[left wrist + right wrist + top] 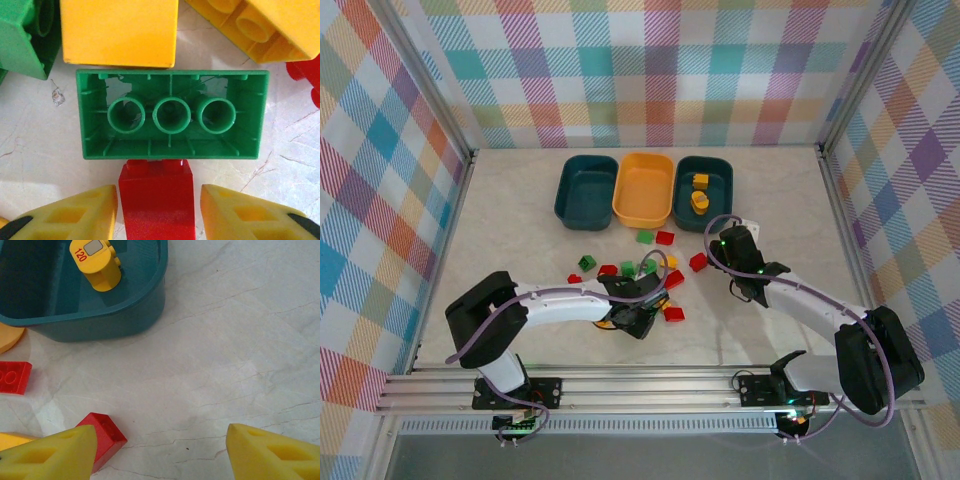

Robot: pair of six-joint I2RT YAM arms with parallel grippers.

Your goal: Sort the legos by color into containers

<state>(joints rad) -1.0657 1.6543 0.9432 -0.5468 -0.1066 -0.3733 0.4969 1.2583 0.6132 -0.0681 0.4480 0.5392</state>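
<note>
Inside right teal tub [722, 172]: two yellow legos [700, 201]; orange tub [642, 190] beside it.

3 tubs [642, 190] abreast; legos [697, 262] scattered before them, 2 yellow inside.

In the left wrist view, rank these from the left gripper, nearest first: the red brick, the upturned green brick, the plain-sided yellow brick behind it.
1. The red brick, between the jaws of the left gripper.
2. The green brick, just beyond the red one, mid-picture.
3. The yellow brick, past the green one, top, left of centre.
</note>
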